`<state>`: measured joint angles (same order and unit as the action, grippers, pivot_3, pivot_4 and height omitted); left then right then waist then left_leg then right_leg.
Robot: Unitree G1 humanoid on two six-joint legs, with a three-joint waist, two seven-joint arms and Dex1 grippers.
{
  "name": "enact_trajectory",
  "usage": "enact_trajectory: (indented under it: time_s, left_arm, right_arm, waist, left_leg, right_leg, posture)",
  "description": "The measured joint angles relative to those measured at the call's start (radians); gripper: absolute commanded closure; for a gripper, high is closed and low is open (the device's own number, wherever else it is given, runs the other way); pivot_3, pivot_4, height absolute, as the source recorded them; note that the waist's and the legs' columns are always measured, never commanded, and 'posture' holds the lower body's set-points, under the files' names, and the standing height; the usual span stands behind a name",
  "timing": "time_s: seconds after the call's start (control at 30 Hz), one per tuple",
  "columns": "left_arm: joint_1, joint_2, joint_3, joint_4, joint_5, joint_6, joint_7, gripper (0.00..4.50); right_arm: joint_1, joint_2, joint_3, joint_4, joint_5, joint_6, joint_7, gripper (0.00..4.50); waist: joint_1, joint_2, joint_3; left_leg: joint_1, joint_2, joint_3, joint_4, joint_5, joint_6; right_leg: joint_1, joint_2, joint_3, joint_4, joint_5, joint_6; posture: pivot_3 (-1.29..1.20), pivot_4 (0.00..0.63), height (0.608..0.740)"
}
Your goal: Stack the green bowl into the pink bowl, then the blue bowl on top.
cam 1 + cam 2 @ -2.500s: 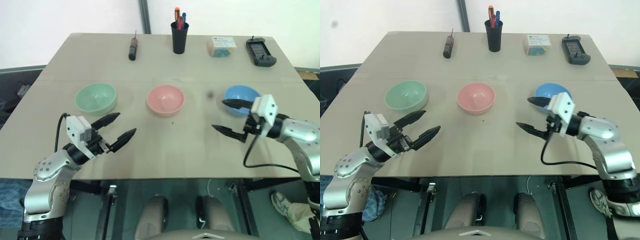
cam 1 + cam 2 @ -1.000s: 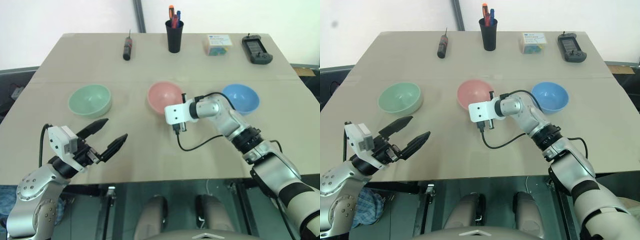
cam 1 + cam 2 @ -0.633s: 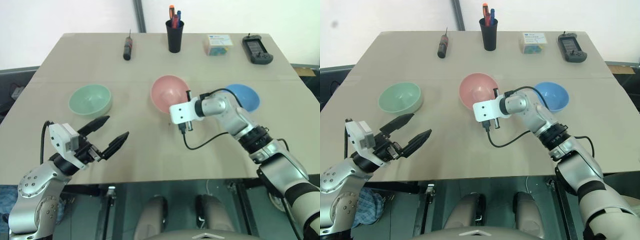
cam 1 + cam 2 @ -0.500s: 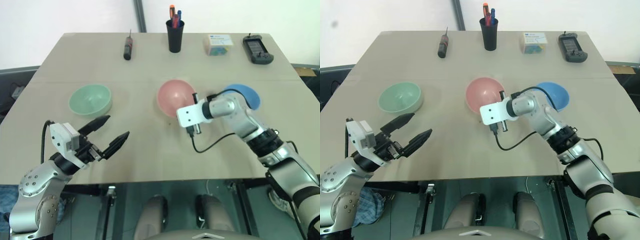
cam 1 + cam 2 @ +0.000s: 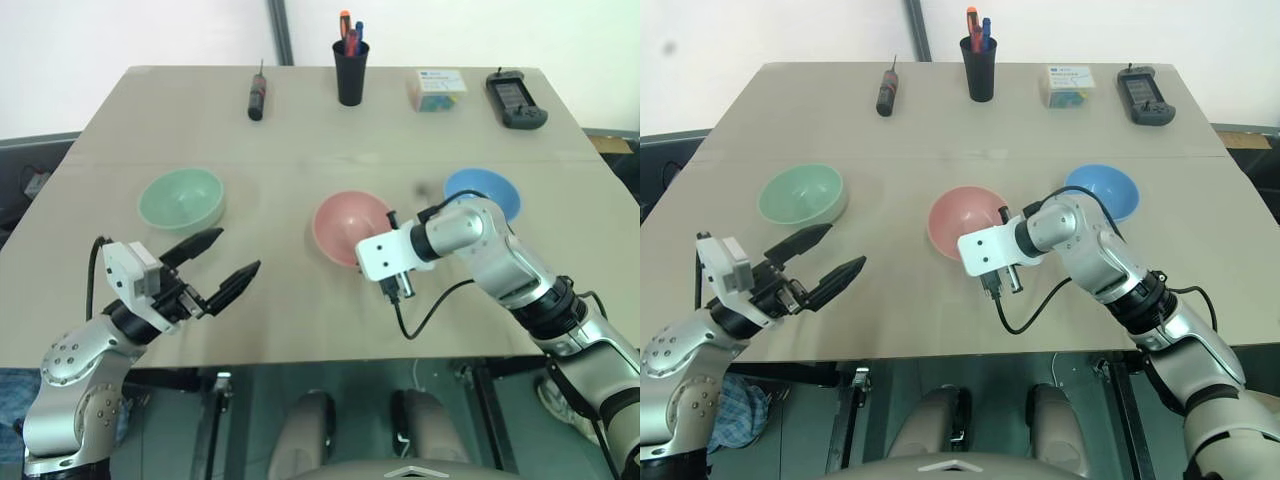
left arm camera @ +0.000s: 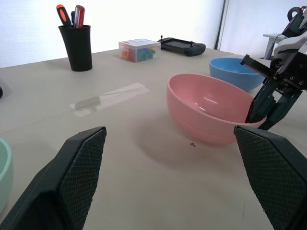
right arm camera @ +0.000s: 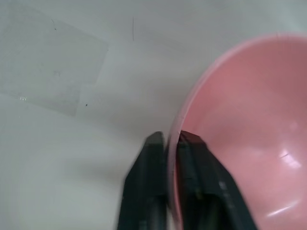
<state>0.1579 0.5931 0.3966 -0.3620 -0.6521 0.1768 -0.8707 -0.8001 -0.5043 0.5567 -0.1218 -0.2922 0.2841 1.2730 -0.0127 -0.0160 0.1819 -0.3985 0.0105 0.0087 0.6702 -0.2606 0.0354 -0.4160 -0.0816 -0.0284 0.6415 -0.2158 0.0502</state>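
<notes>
Since a second ago my right gripper [image 7: 168, 141] has dragged the pink bowl [image 5: 352, 226] toward me and a little rightward, and the bowl is still tipped up on edge, as it was half a second back. Nearest me, my left gripper [image 5: 228, 258] hovers spread wide and empty over the front of the table, unmoved; the green bowl [image 5: 181, 197] lies just beyond it, apart from the fingers. In the right wrist view one finger is inside the pink rim and one outside, straddling the rim; I cannot tell whether they still pinch it.

I count three bowls, one of each colour, none stacked. The blue bowl [image 5: 482, 191] rests behind my right forearm, near the pink one but apart. At the far edge: one screwdriver [image 5: 258, 93], one black pen cup [image 5: 351, 72], one small box [image 5: 438, 89] and one handheld controller [image 5: 516, 99].
</notes>
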Motion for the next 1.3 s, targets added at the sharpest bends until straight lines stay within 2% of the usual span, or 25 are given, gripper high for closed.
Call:
enact_trajectory:
  time_s: [0.13, 0.23, 0.27, 0.3, 0.53, 0.73, 0.83, 1.03, 1.3]
  left_arm:
    - [-0.007, 0.002, -0.005, 0.004, 0.001, 0.0, -0.006, 0.0]
    - [-0.029, 0.004, -0.006, 0.017, 0.007, -0.001, -0.004, 0.0]
    - [-0.036, 0.004, -0.007, 0.02, 0.013, -0.001, 0.0, 0.0]
    - [-0.046, 0.005, -0.01, 0.021, 0.024, 0.0, 0.008, 0.0]
    - [-0.177, 0.085, -0.054, 0.072, 0.16, 0.159, 0.186, 0.0]
    - [-0.291, 0.141, -0.137, 0.126, 0.307, 0.208, 0.265, 0.0]
    - [-0.362, 0.173, -0.195, 0.168, 0.404, 0.253, 0.317, 0.0]
    - [-0.418, 0.176, -0.241, 0.21, 0.473, 0.363, 0.357, 0.0]
    - [-0.448, 0.2, -0.296, 0.363, 0.561, 0.289, 0.335, 0.0]
  right_arm:
    - [0.0, -0.001, 0.0, 0.0, -0.001, 0.009, -0.008, 1.59]
    - [0.003, -0.012, -0.01, -0.019, 0.012, 0.032, -0.01, 0.78]
    - [0.004, -0.014, -0.02, -0.032, 0.025, 0.045, -0.01, 0.31]
    - [0.007, -0.017, -0.033, -0.05, 0.042, 0.069, -0.009, 0.09]
    - [0.023, -0.045, -0.285, -0.213, 0.319, 0.372, 0.019, 0.02]
    - [0.0, -0.048, -0.447, -0.255, 0.508, 0.556, -0.057, 0.02]
    - [-0.003, -0.07, -0.519, -0.268, 0.59, 0.621, -0.095, 0.02]
    - [-0.003, -0.142, -0.624, -0.275, 0.72, 0.698, -0.164, 0.02]
    - [0.027, -0.229, -0.693, -0.31, 0.826, 0.722, -0.245, 0.02]
  waist:
    - [0.0, 0.0, 0.0]
    - [0.001, 0.0, 0.0]
    - [0.001, 0.0, 0.0]
    - [0.001, 0.0, 0.0]
    - [0.004, 0.0, 0.0]
    - [0.002, 0.0, 0.0]
    - [0.004, 0.0, 0.0]
    - [0.002, 0.0, 0.0]
    - [0.002, -0.001, 0.0]
  left_leg:
    - [0.0, 0.0, 0.0, 0.0, 0.0, 0.0]
    - [0.0, 0.0, 0.0, 0.0, 0.0, 0.0]
    - [0.0, 0.0, 0.0, 0.0, 0.0, 0.0]
    - [0.0, 0.0, 0.0, 0.0, 0.0, 0.0]
    - [0.0, 0.0, -0.002, 0.0, 0.0, 0.0]
    - [0.0, -0.001, -0.002, 0.0, 0.0, 0.0]
    - [-0.001, -0.001, -0.002, 0.0, 0.0, 0.0]
    - [-0.001, -0.001, -0.001, -0.001, 0.0, 0.0]
    - [-0.001, -0.001, -0.001, -0.001, 0.0, 0.0]
  right_leg:
    - [0.0, 0.0, 0.0, 0.0, 0.0, 0.0]
    - [0.0, 0.0, 0.0, 0.0, 0.0, 0.0]
    - [0.0, 0.0, 0.0, 0.0, 0.0, 0.0]
    - [0.0, 0.0, 0.0, 0.0, 0.0, 0.0]
    - [0.001, 0.0, -0.002, 0.0, 0.0, 0.0]
    - [0.001, 0.0, -0.002, 0.0, 0.0, 0.0]
    - [0.001, 0.0, -0.002, 0.0, 0.0, 0.0]
    - [0.0, -0.001, -0.001, 0.0, 0.0, 0.001]
    - [0.0, -0.002, -0.001, 0.0, 0.0, 0.001]
  posture:
    - [0.0, 0.15, 0.74]
    - [0.0, 0.15, 0.74]
    - [0.0, 0.15, 0.74]
    - [0.0, 0.15, 0.74]
    - [0.0, 0.15, 0.74]
    - [0.0, 0.15, 0.74]
    - [0.0, 0.15, 0.74]
    - [0.0, 0.15, 0.74]
    - [0.0, 0.15, 0.74]
